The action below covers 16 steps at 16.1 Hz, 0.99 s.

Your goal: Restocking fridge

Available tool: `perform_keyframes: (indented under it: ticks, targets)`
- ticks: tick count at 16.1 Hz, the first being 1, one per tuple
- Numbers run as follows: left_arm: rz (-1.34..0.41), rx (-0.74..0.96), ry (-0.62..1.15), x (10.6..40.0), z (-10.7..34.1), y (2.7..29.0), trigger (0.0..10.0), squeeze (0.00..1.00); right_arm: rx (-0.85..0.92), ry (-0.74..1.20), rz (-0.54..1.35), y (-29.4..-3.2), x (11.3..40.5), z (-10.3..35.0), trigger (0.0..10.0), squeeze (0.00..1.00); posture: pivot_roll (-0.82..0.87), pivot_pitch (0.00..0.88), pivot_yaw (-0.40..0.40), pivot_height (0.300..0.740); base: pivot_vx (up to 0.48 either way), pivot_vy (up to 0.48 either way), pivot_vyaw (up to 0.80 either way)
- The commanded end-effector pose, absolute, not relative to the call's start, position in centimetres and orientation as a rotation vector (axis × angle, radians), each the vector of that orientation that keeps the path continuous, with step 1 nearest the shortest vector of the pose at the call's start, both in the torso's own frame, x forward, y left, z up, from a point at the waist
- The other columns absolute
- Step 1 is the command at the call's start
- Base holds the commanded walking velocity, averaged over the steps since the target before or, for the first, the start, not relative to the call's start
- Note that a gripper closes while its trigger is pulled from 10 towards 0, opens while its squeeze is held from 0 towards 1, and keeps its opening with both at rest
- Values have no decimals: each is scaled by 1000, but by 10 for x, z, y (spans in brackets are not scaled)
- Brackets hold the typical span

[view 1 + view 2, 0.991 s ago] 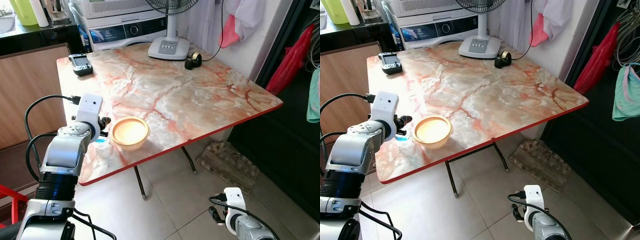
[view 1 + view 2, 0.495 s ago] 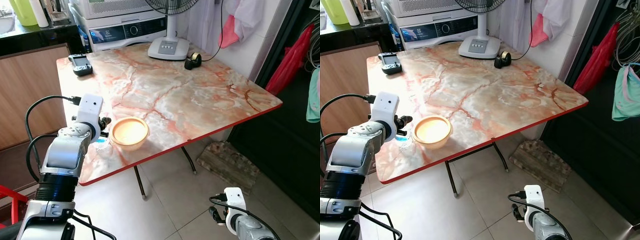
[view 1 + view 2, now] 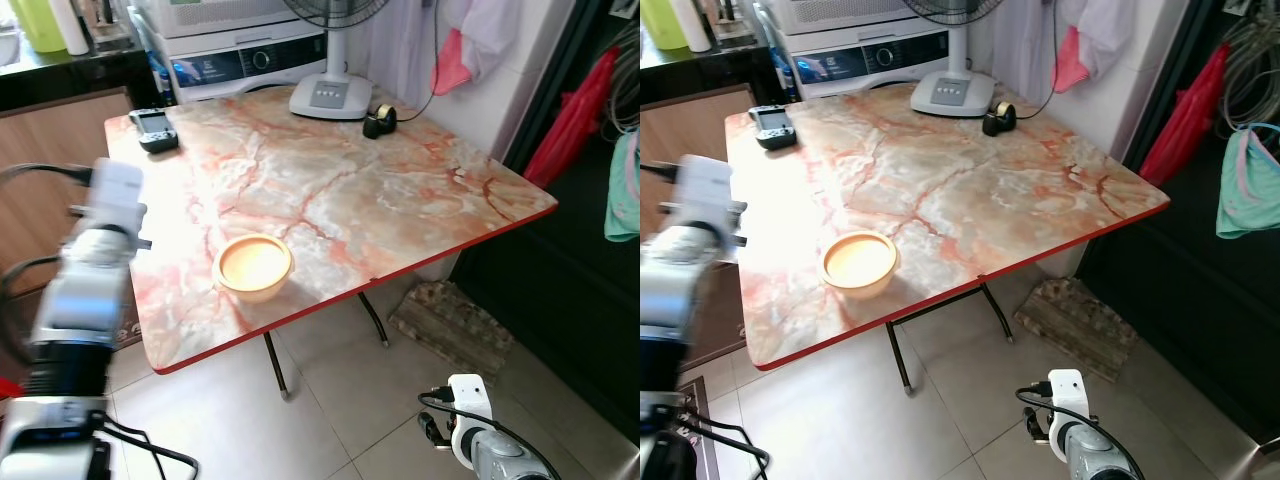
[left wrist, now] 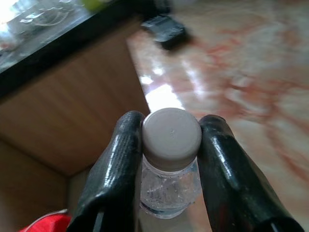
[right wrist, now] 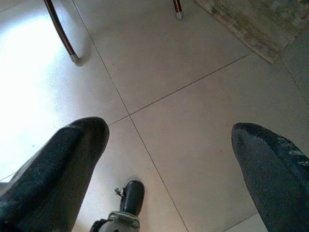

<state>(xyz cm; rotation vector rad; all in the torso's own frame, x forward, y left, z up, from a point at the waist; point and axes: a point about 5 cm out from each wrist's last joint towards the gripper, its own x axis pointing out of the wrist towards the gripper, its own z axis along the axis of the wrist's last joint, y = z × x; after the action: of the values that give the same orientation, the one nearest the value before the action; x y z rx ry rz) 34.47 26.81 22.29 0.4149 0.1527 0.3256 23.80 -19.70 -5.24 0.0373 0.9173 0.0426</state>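
left gripper [image 4: 169,145] gripping a bottle [image 4: 171,159] at table's [image 3: 400,200] left edge | bowl [image 3: 253,266] sitting near edge | fan [image 3: 330,95] standing far | right gripper [image 5: 169,159] hanging released over floor [image 5: 193,96]

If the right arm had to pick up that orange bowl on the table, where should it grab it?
Probably by the rim on the side nearest the table's front edge, from above. The orange bowl stands upright and open, so one finger could go inside the wall and one outside.

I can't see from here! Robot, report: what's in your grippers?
Left gripper shut on water bottle, beside the table. Right gripper open, idle above the floor. Bowl sits near the table edge.
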Motion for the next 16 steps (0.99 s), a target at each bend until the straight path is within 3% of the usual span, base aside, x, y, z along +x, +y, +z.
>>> perform_keyframes:
  ticks: [1, 4, 8, 13, 14, 15, 16]
  targets:
    - [438, 397, 172, 337, 208, 292, 10000, 0, 37, 918, 43, -197, 239, -51, 10000, 0, 36, 0, -41, 740, 0, 0, 0]
    - [619, 361, 198, 320, 182, 324, 10000, 0, 35, 918, 43, -197, 239, -51, 10000, 0, 36, 0, -41, 740, 0, 0, 0]
    - [664, 376, 378, 295, 106, 337, 10000, 0, 34, 918, 46, -198, 239, -51, 10000, 0, 35, 0, -41, 740, 0, 0, 0]
    - [628, 346, 517, 264, 36, 322, 10000, 0, 32, 918, 45, -198, 239, -51, 10000, 0, 34, 0, -42, 740, 0, 0, 0]
    - [603, 413, 518, 265, 34, 319, 10000, 0, 31, 918, 45, -198, 239, -51, 10000, 0, 37, 0, -42, 740, 0, 0, 0]
    - [581, 631, 406, 268, 43, 313, 10000, 0, 30, 919, 45, -198, 239, -52, 10000, 0, 35, 0, -34, 740, 0, 0, 0]
    - [531, 612, 357, 269, 42, 304, 10000, 0, 34, 918, 43, -198, 239, -52, 10000, 0, 29, 0, -35, 740, 0, 0, 0]
